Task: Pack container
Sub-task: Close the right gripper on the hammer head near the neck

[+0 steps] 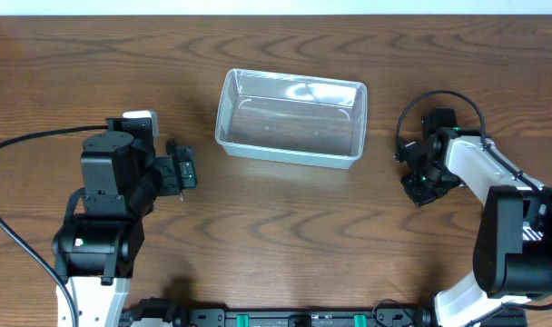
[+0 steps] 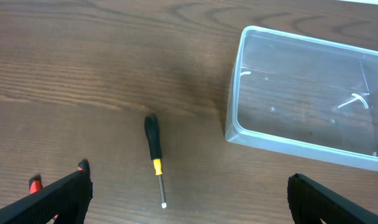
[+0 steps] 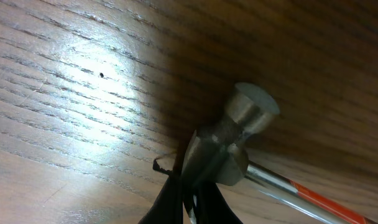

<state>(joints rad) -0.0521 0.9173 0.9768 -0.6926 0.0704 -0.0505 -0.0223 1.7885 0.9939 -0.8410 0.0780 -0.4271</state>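
Left arm [image 1: 108, 173]: black housings, white base, green light [image 1: 79, 242]; black cable [image 1: 31, 141] exits toward 9 o'clock. Left gripper [image 2: 189, 183]: black fingers [image 2: 58, 196]. Right arm [image 1: 480, 163]: white link, black joints, black cable loop [image 1: 439, 98] at 12 o'clock.

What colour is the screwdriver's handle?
The screwdriver has a black handle with a yellow band next to the metal shaft. The left wrist view shows it best.

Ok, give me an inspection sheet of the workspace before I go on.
Surface: wooden table, no spills seen.
Job's things: clear container, empty, upright, far middle of the table.
Clutter: screwdriver lying left of the container; hammer under the right arm; small red item, mostly hidden.
Grippers: left gripper open, screwdriver below it; right gripper shut, tips at the hammer's head, grip unclear.
Cables: black cable trailing from the left arm; black loop over the right arm.
Surroundings: nothing seen.
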